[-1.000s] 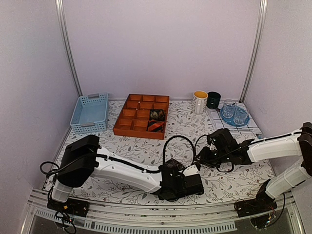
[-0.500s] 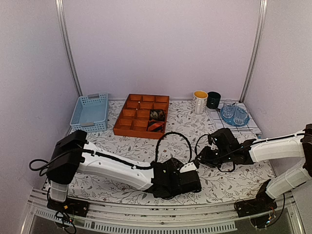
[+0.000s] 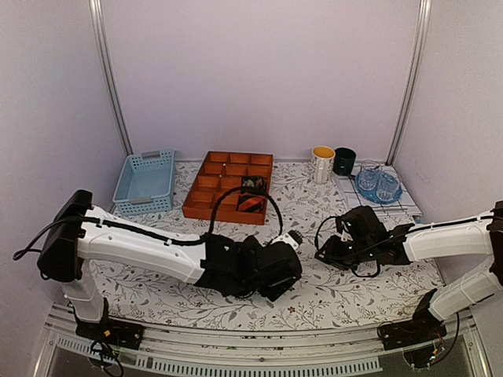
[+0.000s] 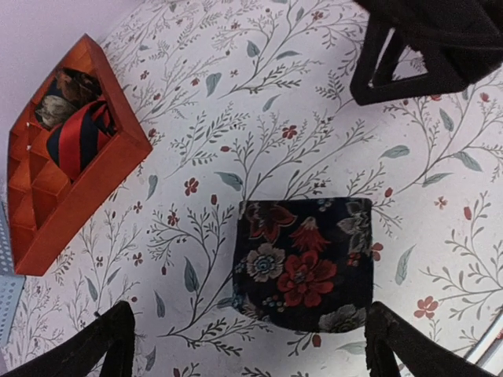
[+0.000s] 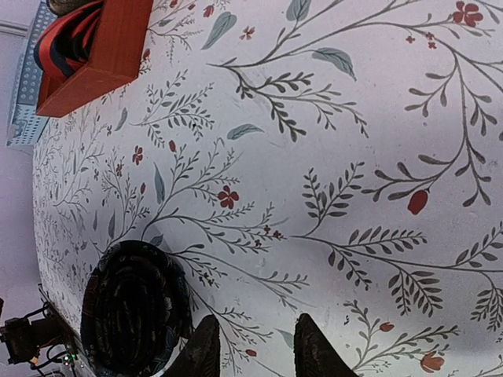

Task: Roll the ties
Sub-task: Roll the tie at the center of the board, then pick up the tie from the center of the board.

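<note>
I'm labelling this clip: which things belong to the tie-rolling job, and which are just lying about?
Job: rolled floral tie; red-and-black tie; dark tie beside it; orange tray holding both.
Lying about: blue basket; white mug; dark mug; blue plate with glasses.

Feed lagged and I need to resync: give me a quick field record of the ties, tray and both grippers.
loose tie: dark floral fabric tie, rolled, on the floral tablecloth
tray: orange divided tray, holding a red-and-black striped tie and a dark patterned tie
left gripper: open, over the rolled tie, fingers either side
right gripper: slightly open, empty, beside the roll
</note>
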Available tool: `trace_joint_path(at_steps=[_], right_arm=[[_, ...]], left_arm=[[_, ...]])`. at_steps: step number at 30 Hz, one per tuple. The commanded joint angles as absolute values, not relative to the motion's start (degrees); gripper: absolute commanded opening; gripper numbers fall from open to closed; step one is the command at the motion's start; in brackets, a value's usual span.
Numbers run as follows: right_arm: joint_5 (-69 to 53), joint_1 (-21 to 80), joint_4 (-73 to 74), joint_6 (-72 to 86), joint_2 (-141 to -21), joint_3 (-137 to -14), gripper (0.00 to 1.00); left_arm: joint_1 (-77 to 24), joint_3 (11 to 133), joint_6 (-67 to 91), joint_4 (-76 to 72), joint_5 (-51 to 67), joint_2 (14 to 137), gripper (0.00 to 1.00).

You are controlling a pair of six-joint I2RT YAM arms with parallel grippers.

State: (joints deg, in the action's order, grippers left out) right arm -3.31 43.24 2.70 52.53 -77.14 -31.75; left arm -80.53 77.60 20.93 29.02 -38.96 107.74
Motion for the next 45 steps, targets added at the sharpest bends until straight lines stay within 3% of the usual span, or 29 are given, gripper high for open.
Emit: trace_joint_path(at_steps=[1,7,14,25,45], right_arm=[[-5.5,42.9,2.4,51.0,-69.5,-32.8,0.32],[-6.6,47.8,3.6,49.1,-67.5,-37.1,0.32],[-12.5,53.6,0.0,49.4,-74.5,-42.2,0.32],[-16.8,54.6,-5.1,54.0,-85.6,-42.0,0.31],[-14.0,54.5,-2.2,56.1,-86.5,-38.2,0.31]], left_arm=[[-75.2,70.9,24.6,23.3,-30.8,98.5,1.00],[-63.1,59.3,29.3,11.7,-12.0,87.1,1.00],[-51.5,51.8,34.0,0.0,5.1,84.5,1.00],[-49.9,50.5,34.1,-3.0,9.5,88.0,0.98],[-49.9,54.6,33.7,-5.7,22.3,99.4,0.93]])
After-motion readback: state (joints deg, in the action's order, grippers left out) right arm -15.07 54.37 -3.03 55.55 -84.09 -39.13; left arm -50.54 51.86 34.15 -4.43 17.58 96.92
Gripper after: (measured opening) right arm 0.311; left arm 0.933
